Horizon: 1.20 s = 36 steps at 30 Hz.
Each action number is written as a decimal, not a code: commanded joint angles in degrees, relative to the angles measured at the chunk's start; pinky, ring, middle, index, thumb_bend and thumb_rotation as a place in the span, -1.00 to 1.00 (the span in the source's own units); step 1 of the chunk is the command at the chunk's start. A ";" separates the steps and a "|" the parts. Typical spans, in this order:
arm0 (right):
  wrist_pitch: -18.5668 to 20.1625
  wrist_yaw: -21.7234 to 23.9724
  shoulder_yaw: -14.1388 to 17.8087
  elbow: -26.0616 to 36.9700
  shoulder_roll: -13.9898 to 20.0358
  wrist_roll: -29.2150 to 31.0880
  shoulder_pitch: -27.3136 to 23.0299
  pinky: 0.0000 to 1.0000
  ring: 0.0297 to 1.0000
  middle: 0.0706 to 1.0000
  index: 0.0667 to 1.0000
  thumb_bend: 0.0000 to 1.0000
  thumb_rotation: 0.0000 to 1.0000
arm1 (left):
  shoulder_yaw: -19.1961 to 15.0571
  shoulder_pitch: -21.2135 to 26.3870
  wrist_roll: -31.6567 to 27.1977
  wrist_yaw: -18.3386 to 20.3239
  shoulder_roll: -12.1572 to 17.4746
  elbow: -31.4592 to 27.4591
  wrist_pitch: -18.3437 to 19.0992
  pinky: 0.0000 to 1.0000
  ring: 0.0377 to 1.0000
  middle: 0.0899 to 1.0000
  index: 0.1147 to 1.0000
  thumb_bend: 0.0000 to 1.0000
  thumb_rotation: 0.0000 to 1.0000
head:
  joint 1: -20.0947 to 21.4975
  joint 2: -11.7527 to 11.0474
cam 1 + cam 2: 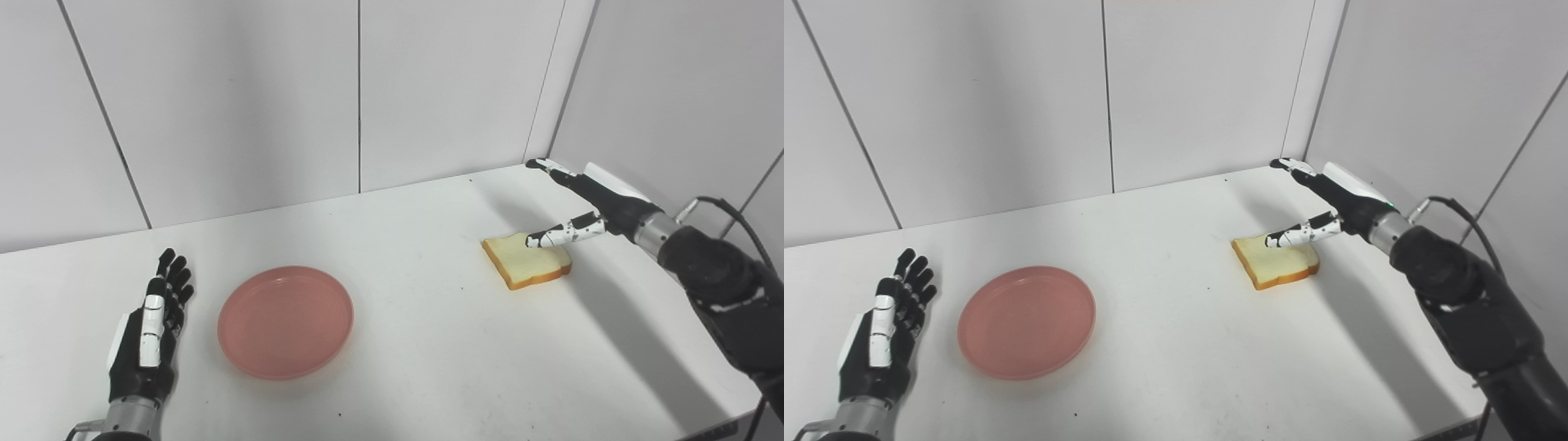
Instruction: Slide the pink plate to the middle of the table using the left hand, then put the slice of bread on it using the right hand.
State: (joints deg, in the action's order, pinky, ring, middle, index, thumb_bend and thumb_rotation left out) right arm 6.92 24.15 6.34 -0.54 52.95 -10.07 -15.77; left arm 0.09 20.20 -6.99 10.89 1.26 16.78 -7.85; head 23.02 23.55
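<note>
Left robot hand (pixel 147 334) flat — fingers straight

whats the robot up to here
A humanoid robot is at a white table. Its left hand lies open just left of the pink plate, apart from it. Its right hand is open over the slice of bread, thumb above the slice; contact is unclear. The bread lies flat on the table, right of the plate.
</note>
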 commanded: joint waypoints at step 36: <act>3.29 15.70 -25.31 -9.60 4.01 -31.78 -20.34 1.00 1.00 1.00 1.00 1.00 -0.64 | 0.46 0.02 -1.17 0.86 0.88 -5.69 3.71 1.00 1.00 1.00 0.96 0.43 1.00 | 2.16 1.45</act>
State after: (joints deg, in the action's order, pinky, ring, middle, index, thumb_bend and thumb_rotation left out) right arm 11.46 39.99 -19.42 -10.19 55.18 -40.48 -33.23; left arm 0.31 19.04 -7.80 11.28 1.74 12.77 -3.78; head 25.22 24.96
